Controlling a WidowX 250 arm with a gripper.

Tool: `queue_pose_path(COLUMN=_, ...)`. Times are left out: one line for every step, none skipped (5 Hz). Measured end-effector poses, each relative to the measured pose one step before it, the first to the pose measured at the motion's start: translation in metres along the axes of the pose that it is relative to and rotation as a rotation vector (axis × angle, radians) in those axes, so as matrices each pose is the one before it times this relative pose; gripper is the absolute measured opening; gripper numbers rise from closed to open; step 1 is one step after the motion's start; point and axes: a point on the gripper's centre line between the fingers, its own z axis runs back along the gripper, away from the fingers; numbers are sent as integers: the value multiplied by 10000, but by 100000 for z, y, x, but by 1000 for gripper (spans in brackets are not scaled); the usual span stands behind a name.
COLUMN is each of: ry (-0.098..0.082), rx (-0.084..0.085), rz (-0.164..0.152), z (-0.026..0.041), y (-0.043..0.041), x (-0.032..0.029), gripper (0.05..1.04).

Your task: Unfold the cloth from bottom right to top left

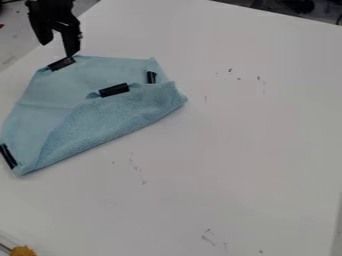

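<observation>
At the upper left the black gripper [59, 48] hangs down with its two fingers apart, open. One fingertip is right by the cloth's top left corner and a black strip [61, 63]; whether it touches, I cannot tell. The light blue cloth [80, 80] lies on the left half of the white surface. Its lower right side is folded over as a darker, speckled flap [107, 120]. A black strip [113, 90] sits at the flap's upper edge. Other black strips lie near the cloth's upper right [151, 77] and lower left corner [8, 156].
The white tabletop [234, 150] has small dark scuffs. A yellow object [23, 251] with a thin stick is at the bottom left corner. Dark items [297, 6] lie beyond the table's edge at the upper right.
</observation>
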Motion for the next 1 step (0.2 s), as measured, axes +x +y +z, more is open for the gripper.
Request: queue_pose_path(ry=23, rx=-84, rz=38, z=497, y=-2566, x=-956, gripper=1001)
